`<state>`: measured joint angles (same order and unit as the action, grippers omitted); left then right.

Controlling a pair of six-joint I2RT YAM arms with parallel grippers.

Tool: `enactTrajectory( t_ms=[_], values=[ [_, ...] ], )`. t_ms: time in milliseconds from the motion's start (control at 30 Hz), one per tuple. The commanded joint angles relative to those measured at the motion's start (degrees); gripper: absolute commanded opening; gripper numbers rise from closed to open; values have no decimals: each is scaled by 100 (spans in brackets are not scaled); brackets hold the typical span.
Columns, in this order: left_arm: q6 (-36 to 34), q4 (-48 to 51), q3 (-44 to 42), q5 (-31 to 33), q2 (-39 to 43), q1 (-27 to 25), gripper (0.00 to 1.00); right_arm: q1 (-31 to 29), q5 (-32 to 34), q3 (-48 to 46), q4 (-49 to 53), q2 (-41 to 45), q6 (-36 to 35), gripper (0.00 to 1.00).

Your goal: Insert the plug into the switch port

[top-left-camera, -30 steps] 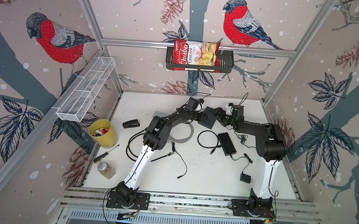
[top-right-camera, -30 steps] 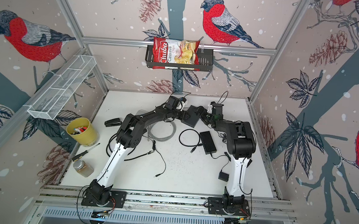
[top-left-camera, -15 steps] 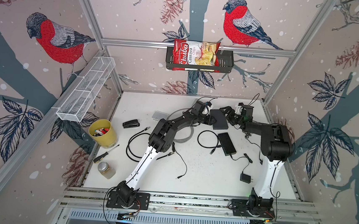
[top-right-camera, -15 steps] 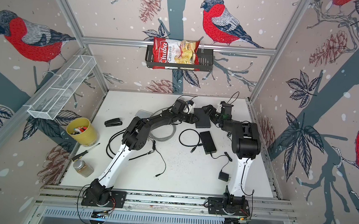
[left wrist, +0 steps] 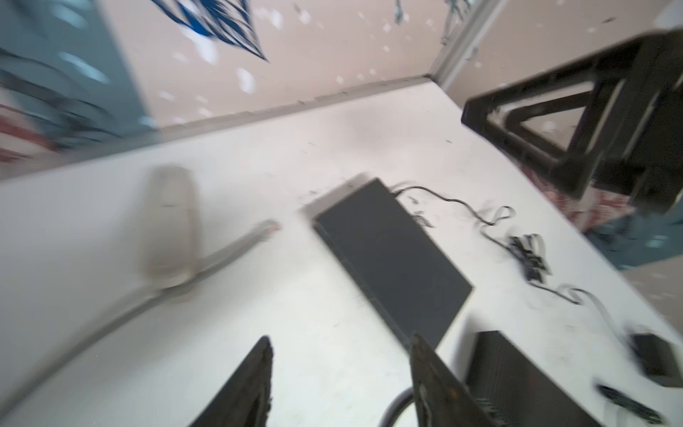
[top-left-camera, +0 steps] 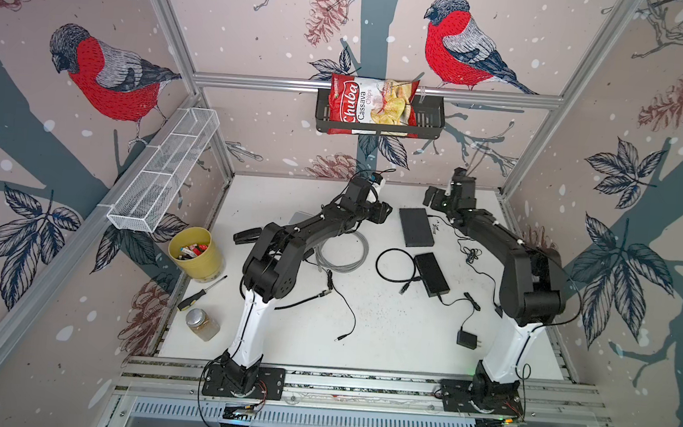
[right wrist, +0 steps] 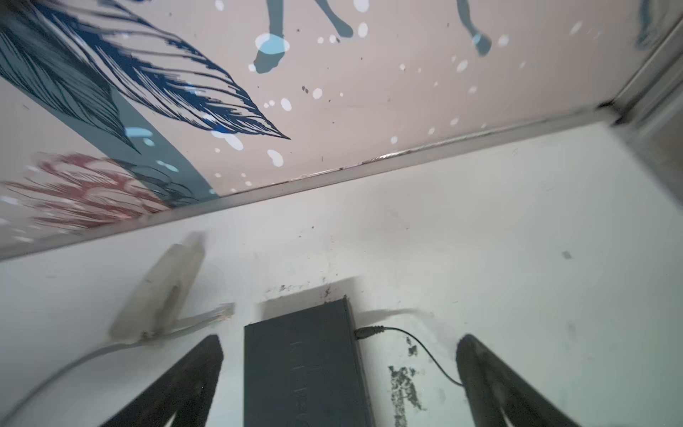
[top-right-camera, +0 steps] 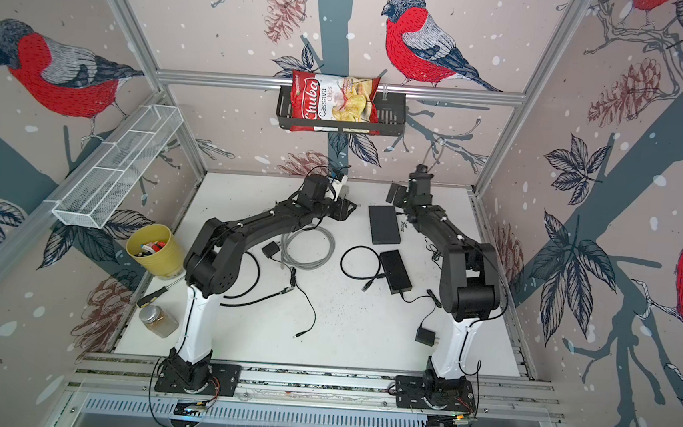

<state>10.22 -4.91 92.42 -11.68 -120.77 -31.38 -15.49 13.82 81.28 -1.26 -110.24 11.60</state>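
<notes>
Left tool released, empty | right tool spread wide near switch | plug on desk beside switch, not inserted

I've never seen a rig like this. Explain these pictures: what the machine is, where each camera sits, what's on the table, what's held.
The machine is a left arm and a right arm bolted at the front of a white table, each ending in a two-fingered gripper. Two pictures look down from overhead and are nearly alike; the other two come from cameras on the arms' wrists. On the table lie a flat black switch, a second black box, a coiled grey cable, a yellow cup, a screwdriver and a jar. The cable's plug lies loose beside the switch, not inserted. The left gripper and right gripper are both open and hold nothing.
</notes>
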Motion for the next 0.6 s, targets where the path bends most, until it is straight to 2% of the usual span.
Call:
enactTrajectory(
  t_ms=[0, 67, 100, 167, 267, 433, 567],
  values=[
    [-591, -451, -18, 1038, 193, 29, 64, -224, 3101, 16, 281, -24, -669, 100],
    [-669, -83, 248, 1098, 73, 99, 68, -229, 2904, 119, 427, -42, -554, 99],
    [-706, 83, 397, 1119, -22, 151, 77, -222, 2380, 130, 448, -17, -624, 99],
    [-1014, 486, 764, 1141, -289, 262, 91, -239, 1750, 231, 616, -28, -615, 100],
    [-1975, 978, 1284, 1263, -749, 317, 89, -253, 1233, 423, 995, -150, -568, 100],
    [-3358, 1246, 1716, 1922, -1349, 327, 80, -202, 665, 415, 1304, -214, -331, 98],
    [-3818, 1573, 2050, 1862, -1676, 441, 76, -228, 334, 404, 1445, -217, -262, 97]
  ],
)
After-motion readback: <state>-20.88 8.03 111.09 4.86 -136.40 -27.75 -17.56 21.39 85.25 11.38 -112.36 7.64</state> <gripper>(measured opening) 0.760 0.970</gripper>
